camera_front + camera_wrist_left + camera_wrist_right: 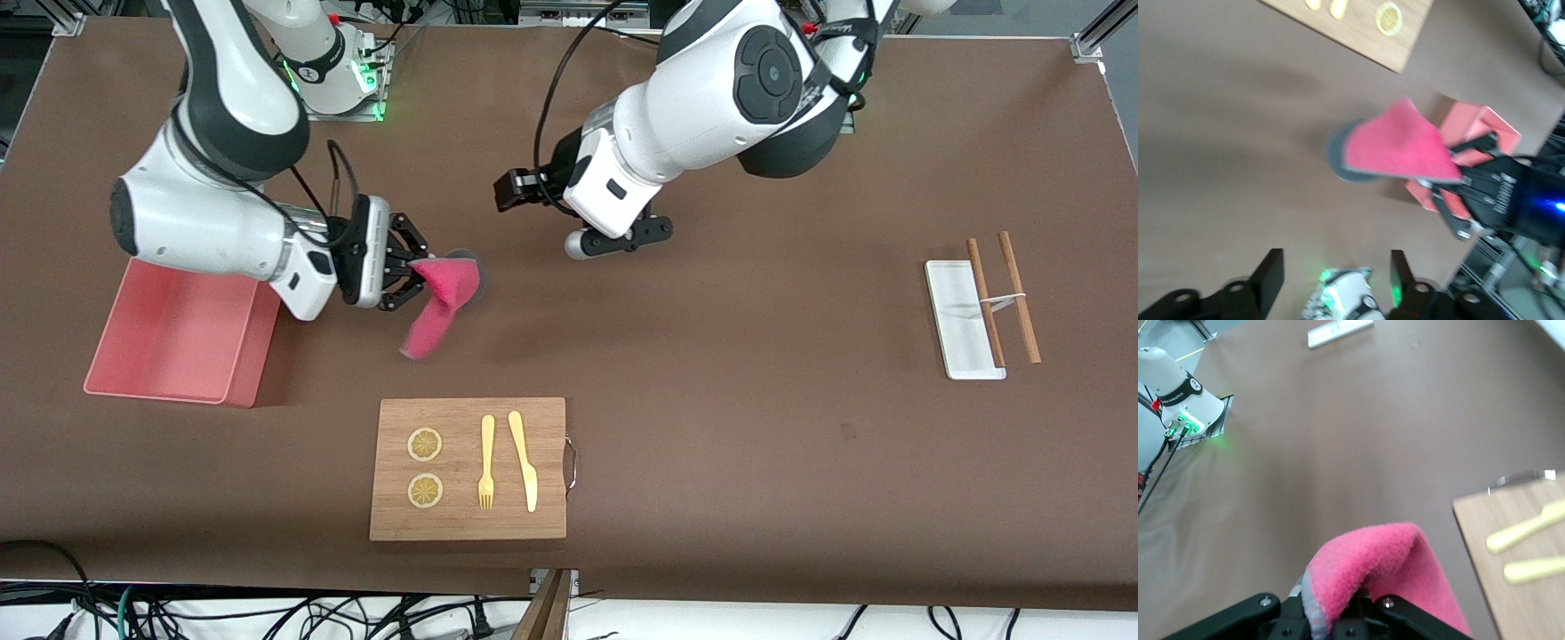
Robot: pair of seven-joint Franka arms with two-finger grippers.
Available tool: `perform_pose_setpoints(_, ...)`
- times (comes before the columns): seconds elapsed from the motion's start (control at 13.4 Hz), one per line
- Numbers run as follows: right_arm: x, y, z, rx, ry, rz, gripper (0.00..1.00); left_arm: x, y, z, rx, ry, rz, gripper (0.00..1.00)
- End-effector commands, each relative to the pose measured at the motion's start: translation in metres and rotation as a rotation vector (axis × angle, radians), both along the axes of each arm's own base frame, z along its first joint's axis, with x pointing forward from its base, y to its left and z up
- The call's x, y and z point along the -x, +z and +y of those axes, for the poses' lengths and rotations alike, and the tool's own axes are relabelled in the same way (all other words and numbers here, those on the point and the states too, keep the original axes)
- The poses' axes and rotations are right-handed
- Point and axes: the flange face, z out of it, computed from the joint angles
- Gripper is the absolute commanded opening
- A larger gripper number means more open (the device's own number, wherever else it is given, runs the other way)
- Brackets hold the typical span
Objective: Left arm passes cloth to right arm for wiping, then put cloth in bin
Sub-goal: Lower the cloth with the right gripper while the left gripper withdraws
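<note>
The crimson-pink cloth (439, 299) hangs folded from my right gripper (416, 271), which is shut on its upper edge above the bare table, between the bin and the left gripper. A grey edge shows along the cloth. In the right wrist view the cloth (1386, 564) drapes over my shut right gripper (1359, 612). The pale pink bin (242, 354) sits at the right arm's end of the table, partly under the right arm. My left gripper (622, 238) is open and empty. The left wrist view shows its fingers (1271, 268) spread, with the cloth (1398, 143) and bin (1479, 124) farther off.
A wooden board (468, 524) nearer the front camera carries two lemon slices (425, 444), a yellow fork (486, 462) and a yellow knife (524, 460). A narrow white tray (958, 331) with two brown sticks (1019, 297) lies at the left arm's end.
</note>
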Motion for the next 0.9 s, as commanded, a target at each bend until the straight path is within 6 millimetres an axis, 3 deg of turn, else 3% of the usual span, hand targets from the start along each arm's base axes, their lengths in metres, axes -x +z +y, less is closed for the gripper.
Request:
perform_pose_setpoints(0.0, 0.002, 0.006, -0.040, 0.090, -0.110, 0.105, 0.00, -0.009, 0.008, 0.051, -0.140, -0.086, -0.061, 1.00)
perform_pose_setpoints(0.15, 0.004, 0.011, -0.064, 0.233, -0.222, 0.168, 0.00, -0.024, 0.006, 0.097, -0.224, -0.170, -0.085, 1.00)
perform_pose_setpoints(0.45, 0.022, 0.019, -0.080, 0.514, -0.524, 0.382, 0.00, -0.060, -0.014, 0.188, -0.378, -0.365, -0.150, 1.00)
perform_pose_setpoints(0.67, 0.025, 0.018, -0.096, 0.617, -0.722, 0.484, 0.00, -0.064, -0.004, 0.238, -0.462, -0.499, -0.169, 1.00)
perform_pose_setpoints(0.82, 0.026, 0.007, -0.106, 0.721, -0.854, 0.499, 0.00, -0.059, 0.010, 0.260, -0.480, -0.555, -0.166, 1.00)
